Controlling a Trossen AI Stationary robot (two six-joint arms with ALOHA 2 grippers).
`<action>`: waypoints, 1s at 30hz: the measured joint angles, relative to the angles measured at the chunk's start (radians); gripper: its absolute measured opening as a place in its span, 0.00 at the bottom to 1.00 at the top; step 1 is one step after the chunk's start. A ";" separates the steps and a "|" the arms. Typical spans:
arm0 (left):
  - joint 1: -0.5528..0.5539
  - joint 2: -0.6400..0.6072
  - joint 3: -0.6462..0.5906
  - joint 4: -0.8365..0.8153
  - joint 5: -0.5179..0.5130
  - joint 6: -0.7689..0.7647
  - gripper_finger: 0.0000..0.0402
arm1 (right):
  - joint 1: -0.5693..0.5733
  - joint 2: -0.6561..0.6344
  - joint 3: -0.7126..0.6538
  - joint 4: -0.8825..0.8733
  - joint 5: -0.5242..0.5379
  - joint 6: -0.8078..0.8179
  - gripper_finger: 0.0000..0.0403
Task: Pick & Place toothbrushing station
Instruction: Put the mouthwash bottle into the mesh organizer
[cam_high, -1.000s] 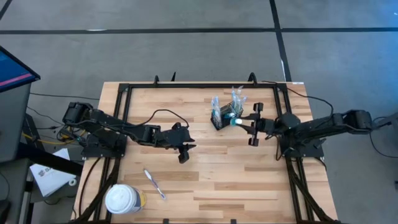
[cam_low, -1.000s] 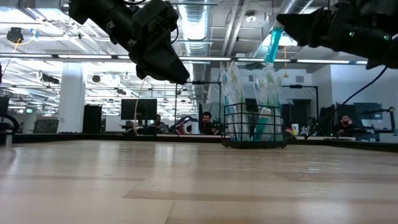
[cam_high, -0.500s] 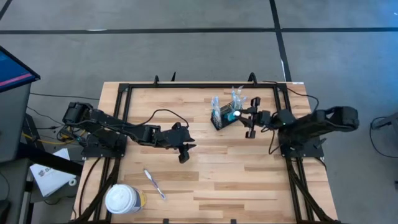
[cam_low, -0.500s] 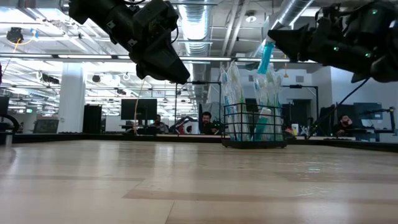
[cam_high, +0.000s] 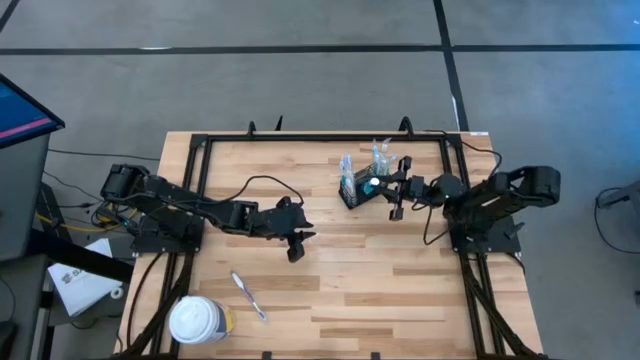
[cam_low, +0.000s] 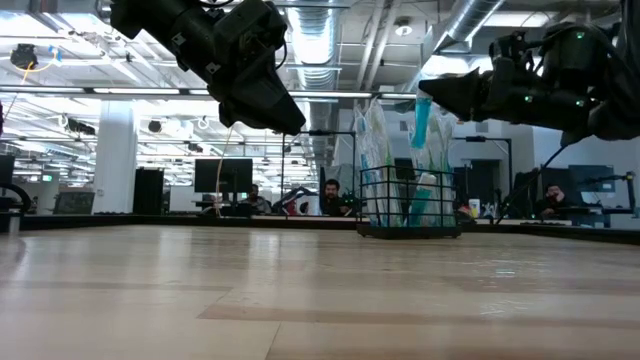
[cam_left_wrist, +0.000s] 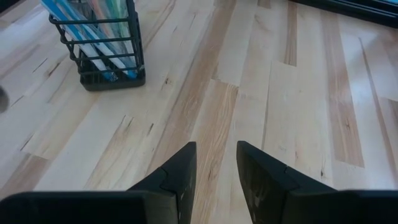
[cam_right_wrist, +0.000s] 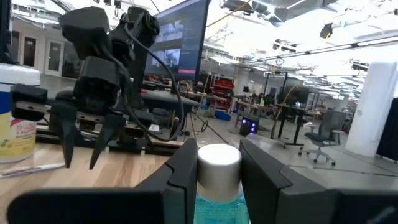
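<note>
The black wire-mesh caddy (cam_high: 358, 186) stands on its base near the middle of the table's far side, with toothbrushes upright in it (cam_low: 378, 150). My right gripper (cam_high: 381, 187) hovers at the caddy's right side, shut on a teal tube with a white cap (cam_low: 421, 122). The tube's lower end is level with the brush heads, above the caddy's rim (cam_low: 410, 170). Over the table's middle, my left gripper (cam_left_wrist: 214, 167) hangs open with nothing between its fingers. A loose toothbrush (cam_high: 249, 296) lies flat on the near left of the table. My right gripper pinches the tube just below its white cap (cam_right_wrist: 217, 163) between its two fingers. The fingers come about level from the table's right side. The tube hangs nearly upright below them, cap up, its teal body (cam_low: 420, 130) clear of the table.
A large white-lidded yellowish tub (cam_high: 200, 320) stands at the near left corner. A black frame (cam_high: 300, 138) runs round the table's edges. Bare wood lies between the two grippers and along the near right.
My right gripper has moved down and toward the table's left, over the caddy, still shut on the tube. The tube has swung from slanted to nearly upright and sunk among the brush heads.
</note>
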 joint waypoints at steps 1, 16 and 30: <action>0.000 0.000 0.000 0.000 0.000 0.000 0.27 | -0.007 -0.001 0.000 0.000 0.000 0.000 0.20; 0.000 0.000 0.000 0.008 -0.015 0.000 0.27 | -0.052 0.020 0.000 0.000 0.002 0.026 0.20; 0.000 0.000 0.000 0.013 -0.015 0.000 0.27 | -0.059 0.152 0.049 0.001 0.006 0.026 0.20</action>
